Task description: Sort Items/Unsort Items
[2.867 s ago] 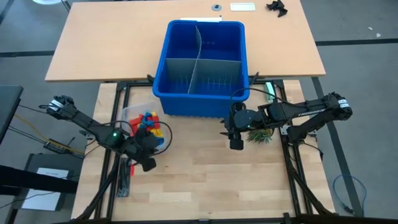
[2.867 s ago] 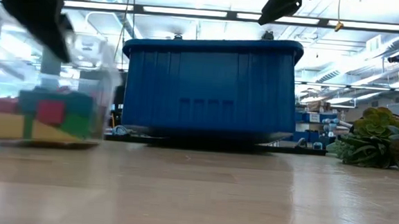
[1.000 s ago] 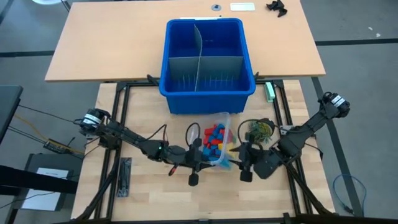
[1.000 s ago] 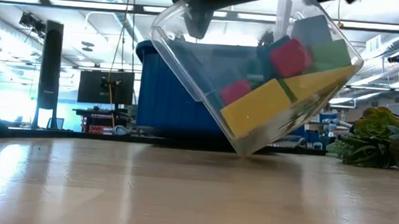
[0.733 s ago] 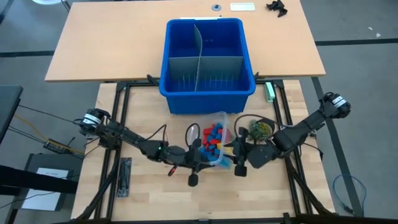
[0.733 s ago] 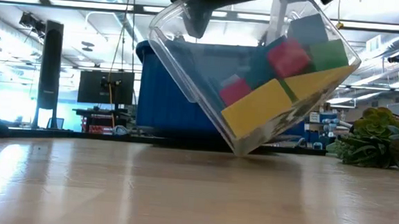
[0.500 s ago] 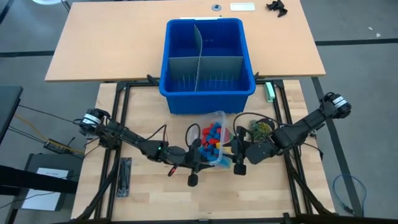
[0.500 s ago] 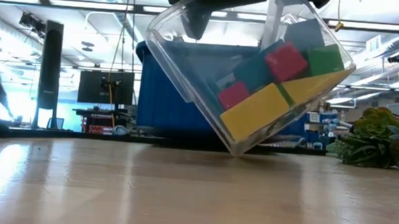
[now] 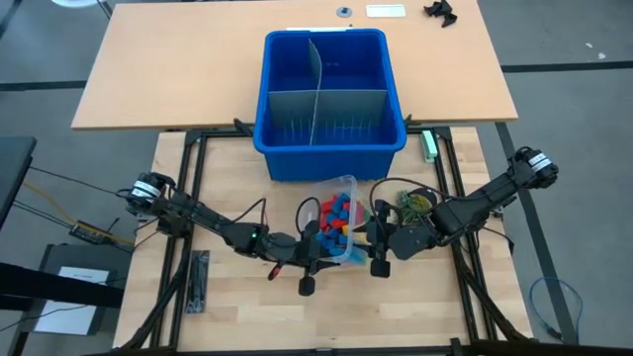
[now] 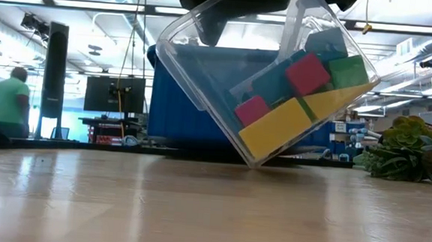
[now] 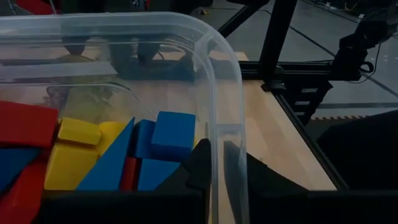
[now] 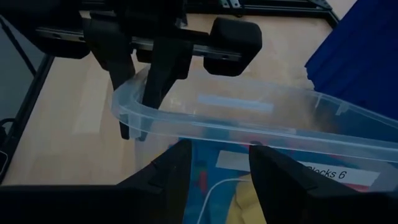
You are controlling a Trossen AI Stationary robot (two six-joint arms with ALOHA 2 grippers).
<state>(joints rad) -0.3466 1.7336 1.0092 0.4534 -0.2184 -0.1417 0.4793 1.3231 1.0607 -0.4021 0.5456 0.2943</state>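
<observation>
A clear plastic container [image 10: 264, 79] is tilted steeply, one lower corner on the bench [image 10: 195, 210], just in front of the blue bin [image 9: 329, 99]. The items [image 9: 336, 220], toy blocks in red, yellow, green and blue, are heaped in its lower end. The left hand [image 9: 315, 245] grasps the container's rim, a finger [image 11: 199, 165] on either side of the wall. The right hand [image 9: 376, 237] is part open at the opposite rim, its fingers [image 12: 174, 168] straddling the edge. A small plant [image 10: 405, 155] stands near the container.
</observation>
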